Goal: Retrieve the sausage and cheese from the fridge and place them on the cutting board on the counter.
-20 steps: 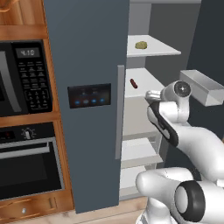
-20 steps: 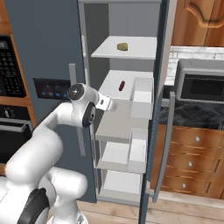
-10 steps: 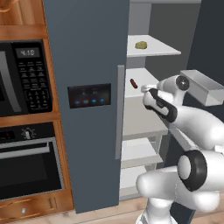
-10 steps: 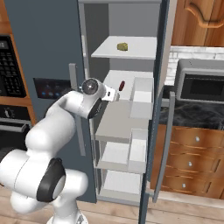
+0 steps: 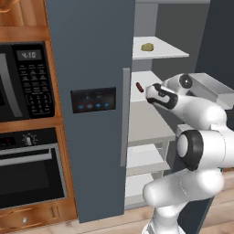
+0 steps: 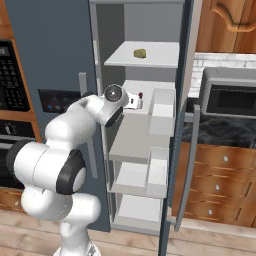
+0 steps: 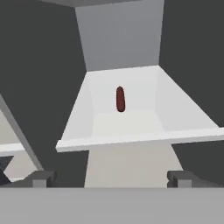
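Fingertips (image 7: 43,178) of the two-finger gripper (image 7: 111,179) are standing wide apart, pointing into the tall dark blue-grey fridge (image 5: 91,68). Ahead, the slender dark red-brown sausage (image 7: 120,99) is lying on a white shelf (image 7: 131,127); the yellowish cheese lump (image 6: 139,53) is sitting one shelf higher, apparently near its middle.

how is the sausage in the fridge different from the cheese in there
The sausage is a slender dark red-brown stick; the cheese is a roundish yellowish lump. The cheese sits on the upper white shelf, the sausage on the shelf below. The gripper faces the sausage, not the cheese. Both lie untouched inside the open fridge.
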Motion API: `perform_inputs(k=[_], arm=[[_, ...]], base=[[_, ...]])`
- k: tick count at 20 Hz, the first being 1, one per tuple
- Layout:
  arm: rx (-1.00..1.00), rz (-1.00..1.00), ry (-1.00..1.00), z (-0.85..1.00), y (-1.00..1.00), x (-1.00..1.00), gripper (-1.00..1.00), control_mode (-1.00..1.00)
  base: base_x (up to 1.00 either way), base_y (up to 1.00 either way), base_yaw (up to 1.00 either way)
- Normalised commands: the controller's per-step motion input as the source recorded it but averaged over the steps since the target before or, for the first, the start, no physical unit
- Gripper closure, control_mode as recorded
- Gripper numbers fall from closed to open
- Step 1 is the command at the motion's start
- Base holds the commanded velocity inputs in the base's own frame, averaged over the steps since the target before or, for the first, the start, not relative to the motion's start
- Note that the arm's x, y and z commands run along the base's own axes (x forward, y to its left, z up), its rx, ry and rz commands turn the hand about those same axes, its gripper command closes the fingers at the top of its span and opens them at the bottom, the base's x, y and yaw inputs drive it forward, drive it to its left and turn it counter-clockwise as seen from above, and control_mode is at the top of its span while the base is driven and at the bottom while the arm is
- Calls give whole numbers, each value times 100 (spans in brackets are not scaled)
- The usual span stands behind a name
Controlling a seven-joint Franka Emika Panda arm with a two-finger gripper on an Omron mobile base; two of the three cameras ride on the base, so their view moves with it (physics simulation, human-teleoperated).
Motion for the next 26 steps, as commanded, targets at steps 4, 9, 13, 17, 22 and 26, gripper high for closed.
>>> perform_inputs(k=[4,9,13,17,22,26], arm=[[-4,0,3,2,0,45,-100,-100],[-4,0,11,0,0,48,-100,-100],[-3,0,10,-4,0,39,-100,-100],[0,1,2,-7,0,24,-100,-100],[0,3,3,-12,-8,24,-100,-100],[3,5,9,-23,-11,32,-100,-100]], base=[[0,0,0],[0,0,0],[0,0,0],[0,0,0],[0,0,0],[0,0,0]])
